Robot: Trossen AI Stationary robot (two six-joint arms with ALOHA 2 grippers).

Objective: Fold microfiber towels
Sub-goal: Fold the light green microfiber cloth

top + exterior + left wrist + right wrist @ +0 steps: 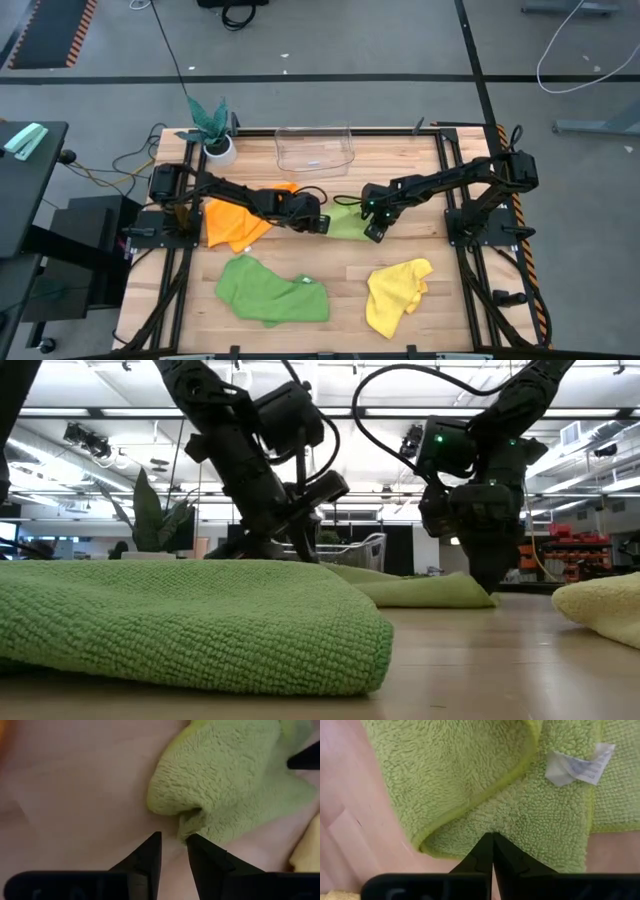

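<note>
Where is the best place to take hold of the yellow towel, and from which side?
Probably the corner of the yellow towel that points toward the table's far right. It sticks out alone on bare wood, while the rest lies bunched in folds. Come from above, from the right arm's side.

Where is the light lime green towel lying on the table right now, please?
In the high view, the light lime green towel lies mid-table between the left gripper and right gripper, with the orange towel farther left.
</note>
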